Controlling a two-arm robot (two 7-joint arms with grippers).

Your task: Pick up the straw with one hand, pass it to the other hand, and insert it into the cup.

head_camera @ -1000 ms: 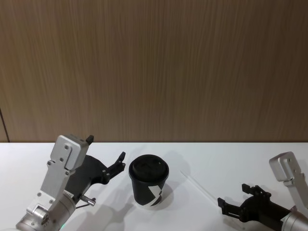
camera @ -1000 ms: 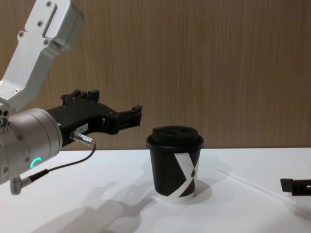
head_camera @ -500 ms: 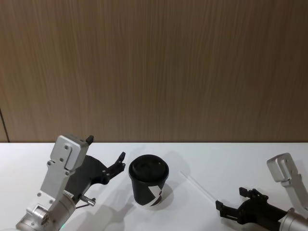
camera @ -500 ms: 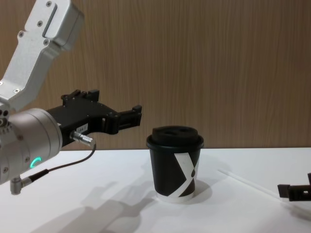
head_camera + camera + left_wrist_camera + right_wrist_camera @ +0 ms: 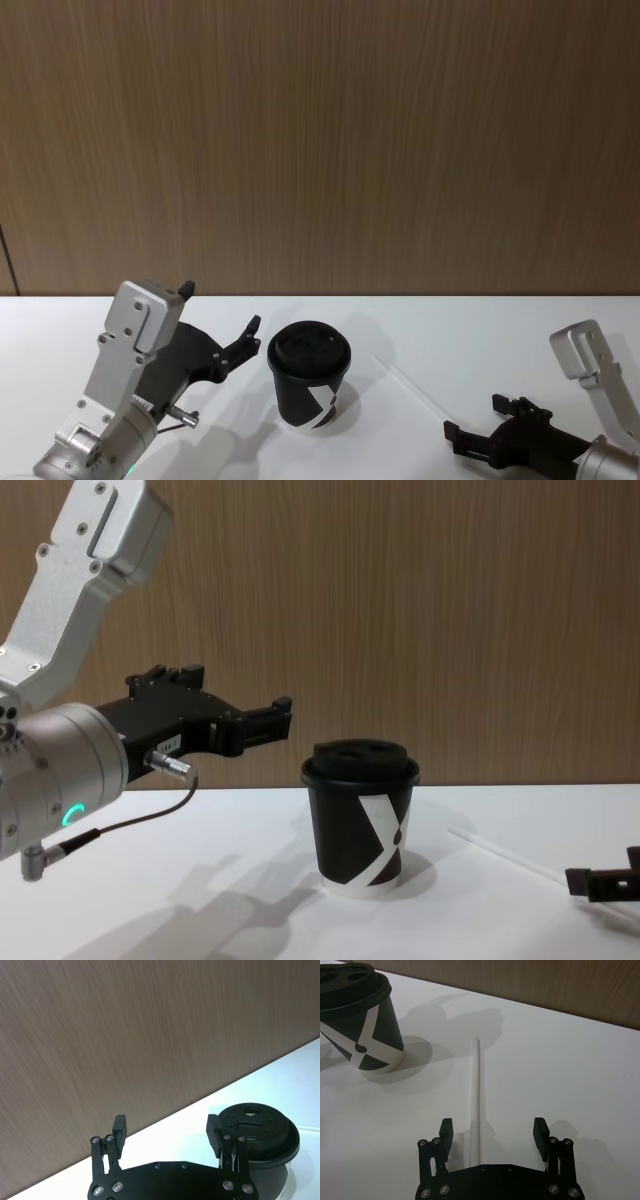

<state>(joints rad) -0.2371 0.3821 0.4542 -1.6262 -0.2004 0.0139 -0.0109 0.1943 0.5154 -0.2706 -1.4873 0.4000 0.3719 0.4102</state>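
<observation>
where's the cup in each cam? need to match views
Head: cup lower centre.
Chest: cup centre, standing on the table.
Left wrist: cup close behind one finger of the left gripper.
Right wrist: cup beyond the right gripper, to one side of the straw.
Shared landmark: the wood-panel wall behind the table.
</observation>
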